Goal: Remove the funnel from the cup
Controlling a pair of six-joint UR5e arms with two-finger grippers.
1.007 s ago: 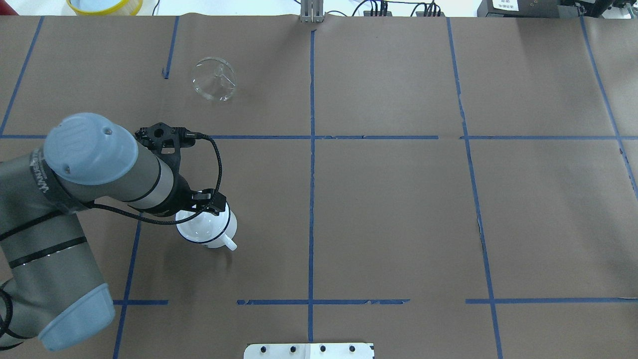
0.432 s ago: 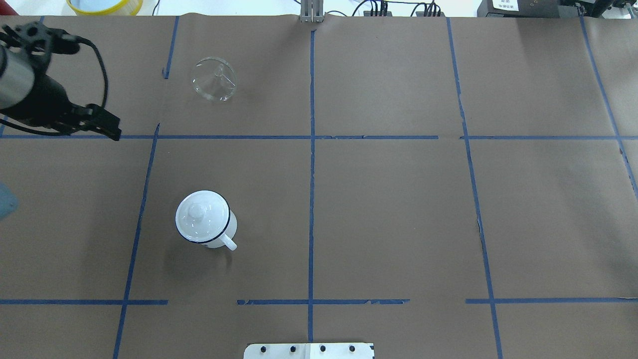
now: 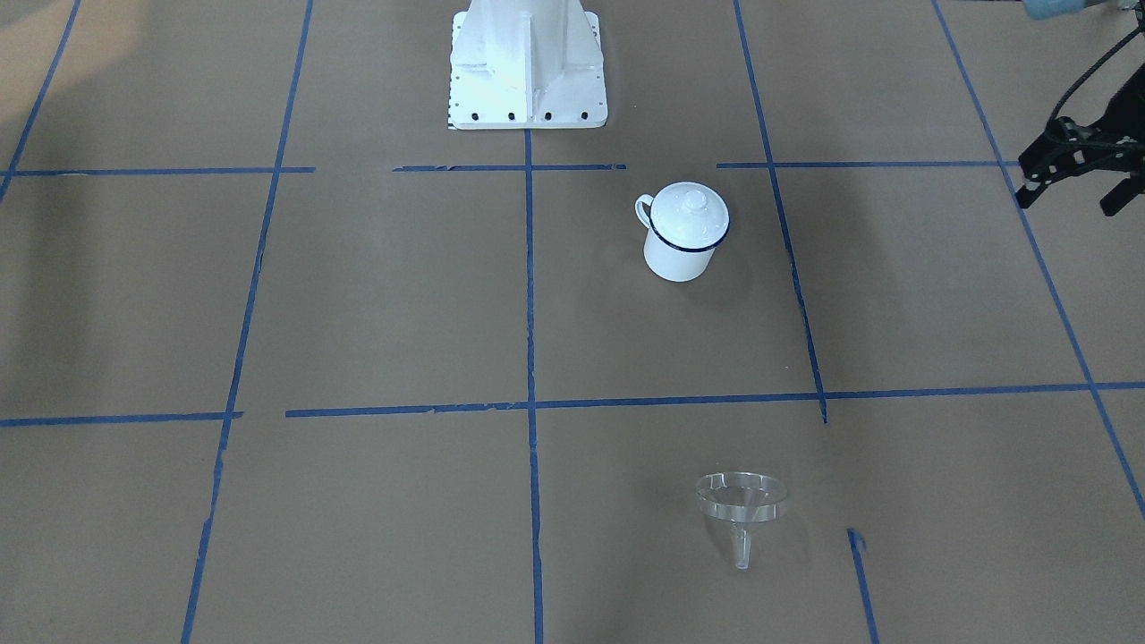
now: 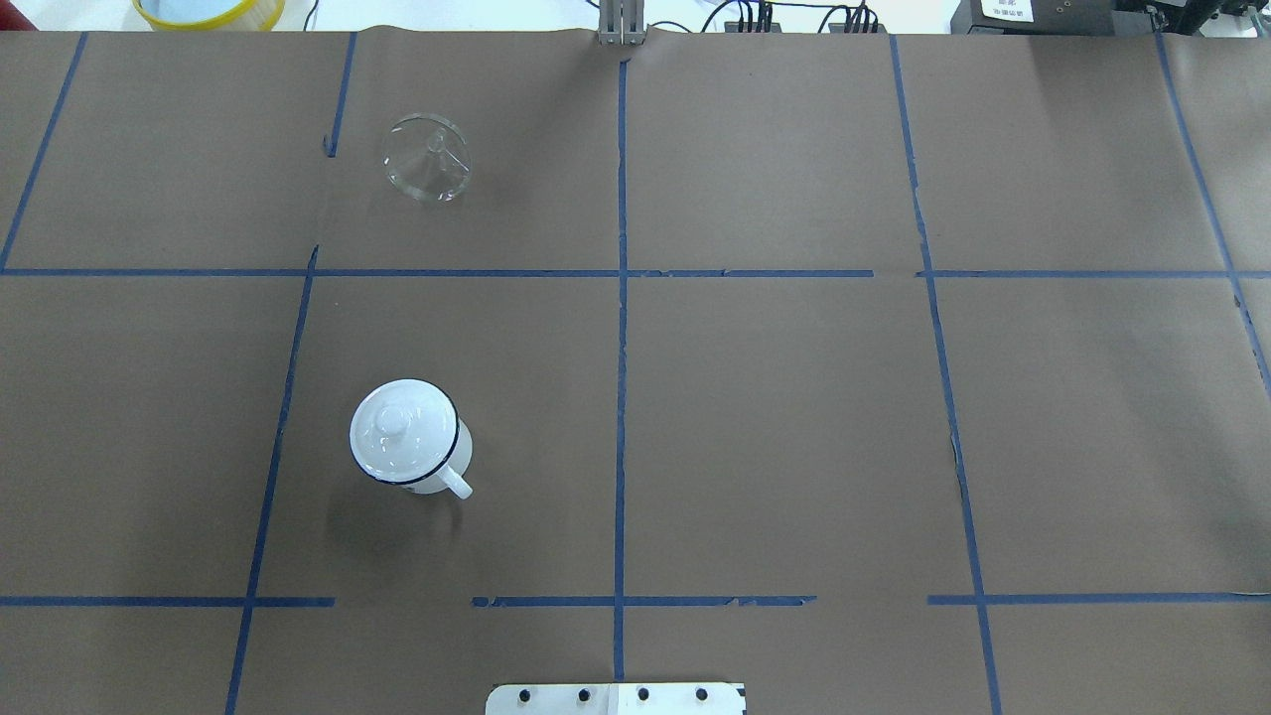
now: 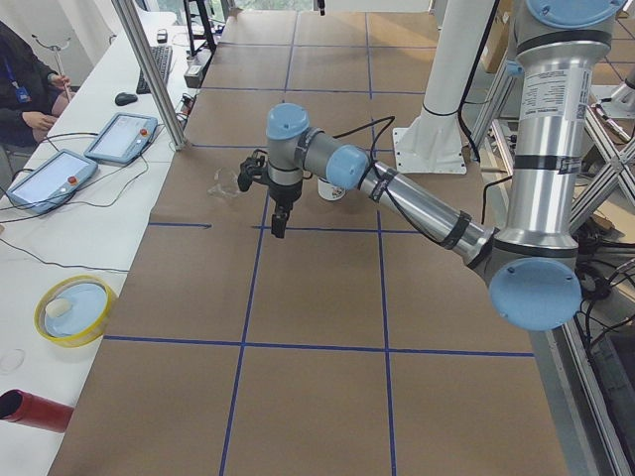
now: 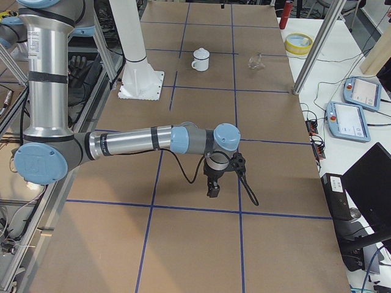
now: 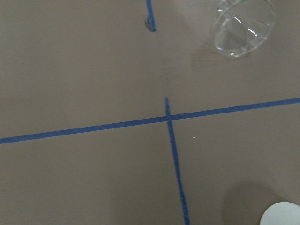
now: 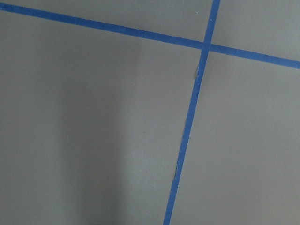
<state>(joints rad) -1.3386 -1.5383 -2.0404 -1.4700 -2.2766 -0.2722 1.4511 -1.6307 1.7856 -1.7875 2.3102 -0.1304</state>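
Observation:
The clear funnel (image 4: 427,157) stands upright, spout down, on the brown table, well apart from the cup; it also shows in the front view (image 3: 741,504) and the left wrist view (image 7: 241,26). The cup (image 4: 409,452) is a white mug with a blue rim, upright, with a white knobbed lid (image 4: 397,429) on it. My left gripper (image 3: 1072,199) hangs empty at the table's left side, its two fingers apart. My right gripper (image 6: 214,187) hovers over bare table far from both things; I cannot tell whether it is open or shut.
The white robot base plate (image 3: 526,67) stands at the table's near edge. A yellow bowl (image 4: 207,10) sits beyond the far left corner. Blue tape lines cross the brown paper. Operator tablets (image 5: 124,137) lie on the side bench.
My left gripper was over the lidded mug, then drew away to the left and left the overhead view. The lid stays on the mug. The funnel has not moved.

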